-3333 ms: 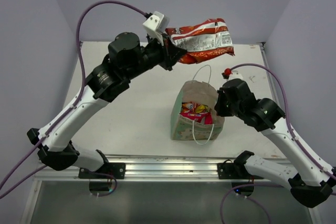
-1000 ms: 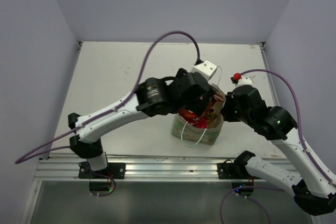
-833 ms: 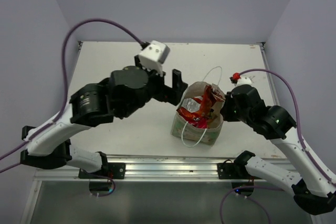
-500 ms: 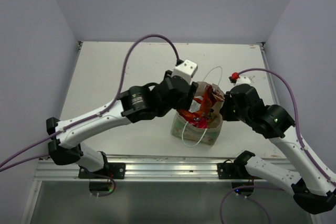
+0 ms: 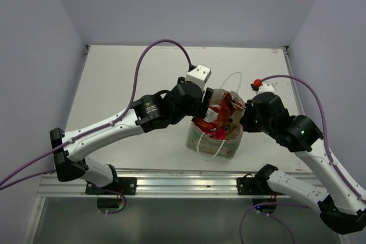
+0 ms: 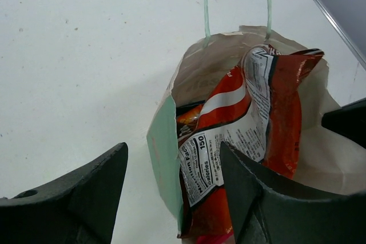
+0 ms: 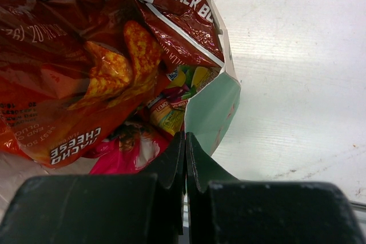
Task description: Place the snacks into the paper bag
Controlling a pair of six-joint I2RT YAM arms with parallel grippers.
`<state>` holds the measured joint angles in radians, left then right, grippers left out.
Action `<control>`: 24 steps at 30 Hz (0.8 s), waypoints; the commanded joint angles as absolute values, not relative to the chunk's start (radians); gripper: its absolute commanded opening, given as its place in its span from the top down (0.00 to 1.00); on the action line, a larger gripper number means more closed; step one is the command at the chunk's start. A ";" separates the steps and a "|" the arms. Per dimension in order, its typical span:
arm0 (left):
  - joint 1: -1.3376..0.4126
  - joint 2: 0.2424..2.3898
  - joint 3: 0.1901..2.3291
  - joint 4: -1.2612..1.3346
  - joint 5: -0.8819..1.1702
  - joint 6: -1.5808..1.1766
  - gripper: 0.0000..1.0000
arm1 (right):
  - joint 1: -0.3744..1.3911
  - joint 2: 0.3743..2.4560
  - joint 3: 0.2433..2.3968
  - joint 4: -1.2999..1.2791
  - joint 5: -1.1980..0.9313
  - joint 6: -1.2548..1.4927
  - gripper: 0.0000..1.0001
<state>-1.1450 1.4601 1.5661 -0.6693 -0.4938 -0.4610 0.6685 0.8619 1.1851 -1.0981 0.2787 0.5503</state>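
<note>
I read the left pincer [image 6: 172, 152] as wide open and holding nothing, hovering at the rim of the paper bag [image 5: 213, 146]. The right pincer [image 7: 185, 141] is pinched shut on the bag's wall edge. The red-white-brown packet [image 6: 254, 118] stands in the bag, its top above the rim. The pink packet [image 7: 123, 152] and yellow candy packet [image 7: 168, 115] sit lower inside. The bag is upright on the tabletop [image 5: 126, 78].

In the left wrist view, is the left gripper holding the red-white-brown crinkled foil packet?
No: the left gripper is open, fingers wide apart, and the red-white-brown crinkled foil packet stands inside the pale-green paper bag.
</note>
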 commanded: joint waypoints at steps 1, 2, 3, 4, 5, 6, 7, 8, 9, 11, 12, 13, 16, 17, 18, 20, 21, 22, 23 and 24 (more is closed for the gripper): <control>-1.112 1.445 1.523 -0.582 -0.460 -0.474 0.30 | 0.672 0.850 1.186 -1.109 0.288 0.561 1.00; -1.106 1.447 1.510 -0.574 -0.451 -0.476 0.30 | 0.672 0.851 1.186 -1.111 0.288 0.560 1.00; -1.100 1.448 1.502 -0.566 -0.443 -0.477 0.30 | 0.670 0.848 1.186 -1.111 0.290 0.560 1.00; -1.097 1.448 1.496 -0.546 -0.437 -0.477 0.30 | 0.670 0.845 1.186 -1.111 0.290 0.560 1.00; -1.097 1.451 1.488 -0.537 -0.430 -0.477 0.30 | 0.670 0.845 1.186 -1.112 0.290 0.560 1.00; -1.097 1.454 1.486 -0.532 -0.428 -0.477 0.30 | 0.672 0.844 1.186 -1.112 0.290 0.560 1.00; -1.097 1.459 1.486 -0.528 -0.428 -0.479 0.30 | 0.670 0.841 1.184 -1.112 0.290 0.560 1.00; -1.095 1.468 1.486 -0.528 -0.428 -0.479 0.31 | 0.670 0.841 1.186 -1.112 0.290 0.560 1.00; -1.095 1.471 1.485 -0.526 -0.426 -0.479 0.32 | 0.672 0.839 1.186 -1.112 0.291 0.560 1.00; -1.092 1.477 1.477 -0.508 -0.411 -0.476 0.35 | 0.672 0.834 1.186 -1.114 0.293 0.560 1.00; -1.092 1.479 1.473 -0.499 -0.405 -0.472 0.37 | 0.672 0.833 1.184 -1.114 0.291 0.560 1.00; -1.092 1.482 1.467 -0.485 -0.400 -0.468 0.41 | 0.670 0.831 1.183 -1.115 0.291 0.561 1.00; -1.089 1.499 1.465 -0.479 -0.391 -0.466 0.75 | 0.670 0.827 1.178 -1.114 0.290 0.561 1.00; -1.088 1.503 1.463 -0.480 -0.388 -0.468 0.80 | 0.672 0.827 1.178 -1.114 0.290 0.561 1.00; -1.088 1.506 1.462 -0.480 -0.385 -0.469 0.88 | 0.670 0.825 1.177 -1.114 0.291 0.561 1.00; -1.086 1.514 1.456 -0.488 -0.387 -0.476 1.00 | 0.672 0.827 1.173 -1.112 0.288 0.560 1.00; -1.088 1.514 1.453 -0.489 -0.387 -0.479 1.00 | 0.672 0.828 1.177 -1.111 0.287 0.552 1.00; -1.086 1.508 1.448 -0.491 -0.390 -0.482 1.00 | 0.672 0.831 1.183 -1.111 0.285 0.546 1.00; -1.086 1.506 1.448 -0.495 -0.397 -0.483 1.00 | 0.672 0.834 1.189 -1.112 0.276 0.539 1.00; -1.086 1.500 1.450 -0.502 -0.406 -0.492 1.00 | 0.672 0.845 1.195 -1.111 0.273 0.516 1.00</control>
